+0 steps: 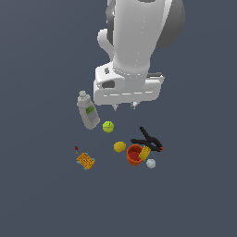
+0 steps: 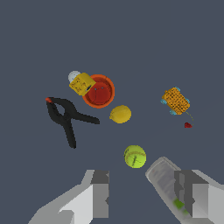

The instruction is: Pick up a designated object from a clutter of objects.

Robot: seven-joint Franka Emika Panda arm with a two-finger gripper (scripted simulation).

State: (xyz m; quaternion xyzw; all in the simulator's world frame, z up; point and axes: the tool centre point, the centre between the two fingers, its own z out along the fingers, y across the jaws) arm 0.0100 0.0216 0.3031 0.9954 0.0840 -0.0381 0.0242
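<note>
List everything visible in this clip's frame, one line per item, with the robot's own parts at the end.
orange-red cup: 1, orange-red with red interior, in the middle of the clutter, upright
small yellow block: 1, yellow, leaning on the cup's rim
lemon: 1, yellow, just beside the cup toward the exterior view's left
white ball: 1, white, close to the cup on the exterior view's right
black clamp: 1, black with a red tip, beyond the cup
green ball: 1, yellow-green, next to the bottle
grey bottle: 1, grey with green label, lying down
waffle-like block: 1, orange-yellow, apart at the exterior view's left
small red piece: 1, red, near the waffle-like block
gripper: 1, white, above the clutter, open, empty
</note>
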